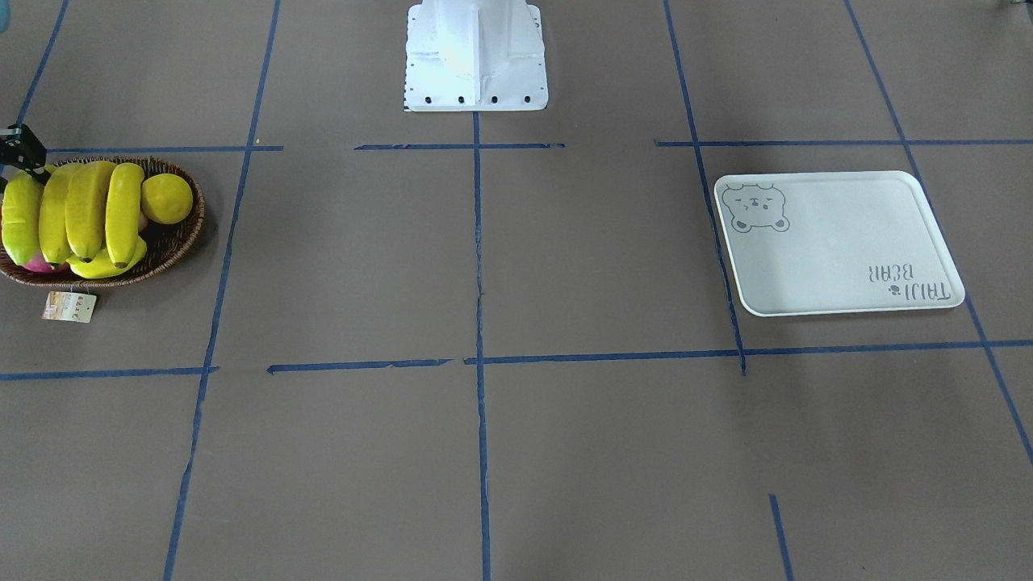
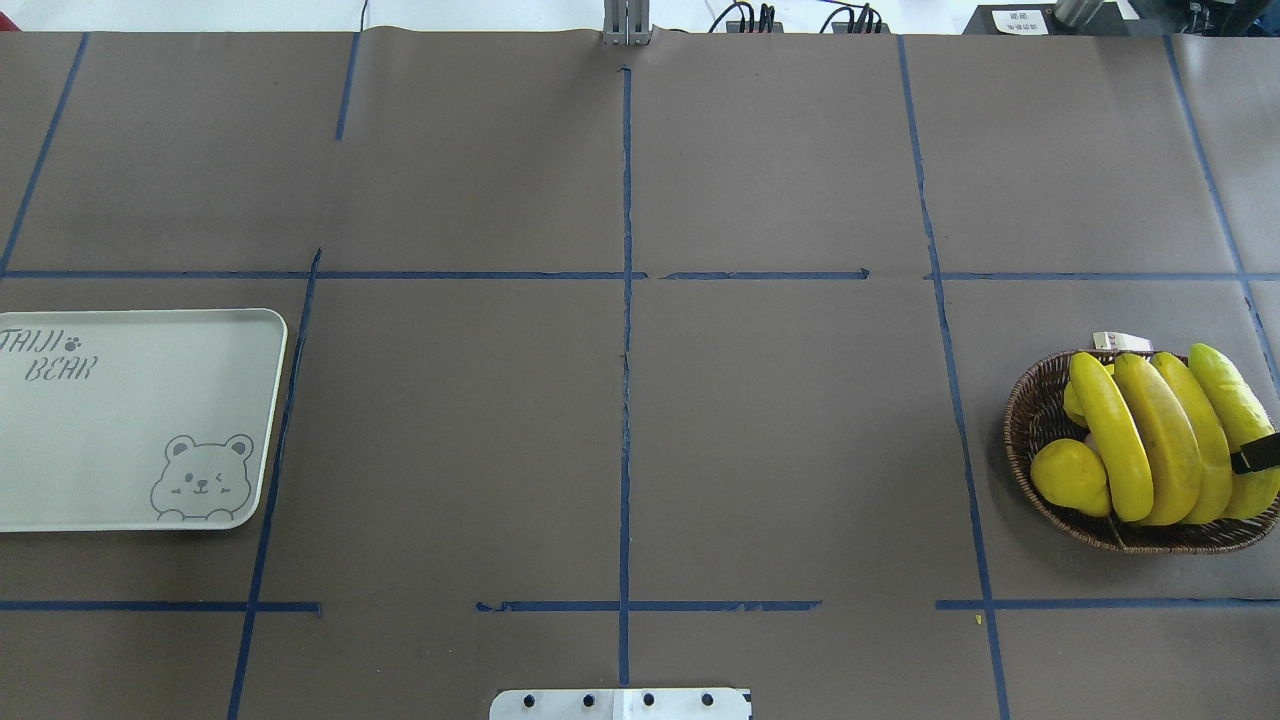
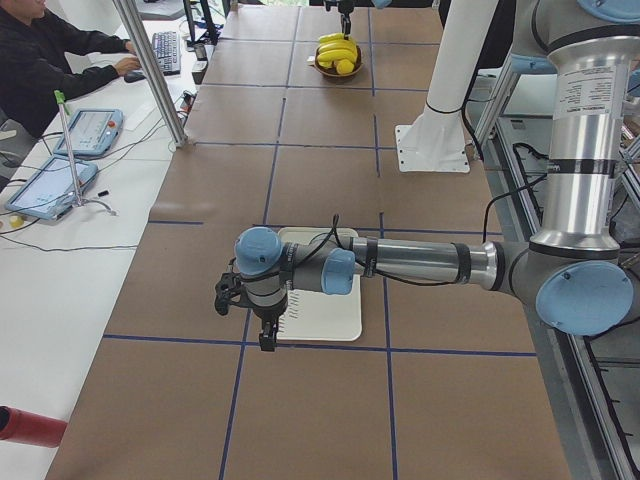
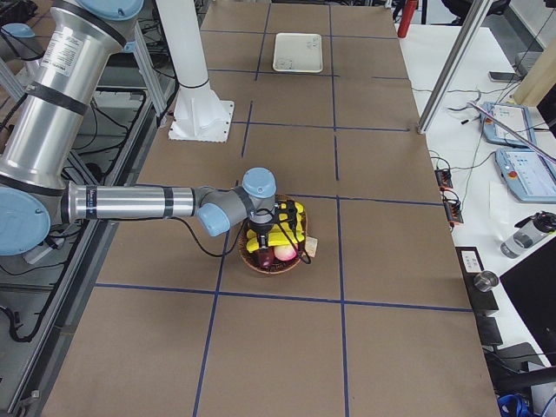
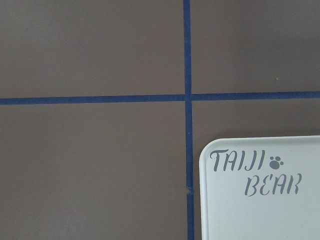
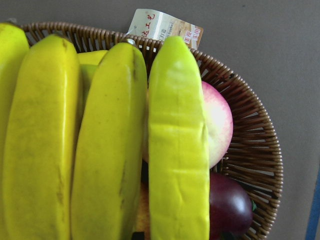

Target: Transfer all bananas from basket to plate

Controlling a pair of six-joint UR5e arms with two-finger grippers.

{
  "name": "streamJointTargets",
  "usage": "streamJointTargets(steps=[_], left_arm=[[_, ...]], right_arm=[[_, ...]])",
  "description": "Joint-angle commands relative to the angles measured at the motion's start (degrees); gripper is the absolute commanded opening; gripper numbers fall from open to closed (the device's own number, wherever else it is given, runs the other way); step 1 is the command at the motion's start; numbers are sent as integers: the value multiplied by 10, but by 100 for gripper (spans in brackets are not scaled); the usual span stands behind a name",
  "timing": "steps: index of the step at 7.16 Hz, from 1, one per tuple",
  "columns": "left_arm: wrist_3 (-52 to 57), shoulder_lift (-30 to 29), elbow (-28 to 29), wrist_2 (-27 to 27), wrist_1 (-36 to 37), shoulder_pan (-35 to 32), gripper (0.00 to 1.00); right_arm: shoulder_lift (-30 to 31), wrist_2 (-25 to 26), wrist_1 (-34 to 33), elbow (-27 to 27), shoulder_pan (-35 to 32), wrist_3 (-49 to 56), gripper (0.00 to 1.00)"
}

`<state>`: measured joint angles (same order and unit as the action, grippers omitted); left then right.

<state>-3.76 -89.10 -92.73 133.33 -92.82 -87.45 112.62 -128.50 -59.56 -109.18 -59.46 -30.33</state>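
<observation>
Several long yellow bananas (image 1: 81,210) lie side by side in the brown wicker basket (image 1: 181,238), which also shows in the overhead view (image 2: 1030,420). The bananas (image 6: 110,150) fill the right wrist view. My right gripper (image 2: 1258,455) hangs just over the outermost banana; only a black part of it shows, and it is partly open. The white bear plate (image 2: 120,440) lies bare at the other end of the table. My left gripper (image 3: 262,335) hovers over that plate's lettered corner (image 5: 260,210); I cannot tell its state.
A round yellow fruit (image 1: 167,198), a pink peach (image 6: 217,125) and a dark purple fruit (image 6: 227,205) share the basket. Its paper tag (image 1: 69,307) lies on the table. The robot's white base (image 1: 476,56) stands mid-table. An operator (image 3: 40,55) sits beside the table.
</observation>
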Motion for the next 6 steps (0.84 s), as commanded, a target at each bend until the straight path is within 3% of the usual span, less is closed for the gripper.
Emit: streamJointTargets(steps=[1, 2, 3, 5, 6], left_arm=[[-1, -1, 1, 0, 0, 0, 100], [-1, -1, 1, 0, 0, 0, 100], [-1, -1, 0, 0, 0, 0, 100], [-3, -1, -1, 0, 0, 0, 100], [-5, -2, -1, 0, 0, 0, 100]], right_arm=[[0, -3, 1, 1, 1, 4, 25], [1, -4, 2, 1, -1, 6, 7], [1, -13, 2, -4, -4, 7, 2], [17, -83, 0, -23, -66, 30, 0], [45, -86, -3, -32, -92, 65, 0]])
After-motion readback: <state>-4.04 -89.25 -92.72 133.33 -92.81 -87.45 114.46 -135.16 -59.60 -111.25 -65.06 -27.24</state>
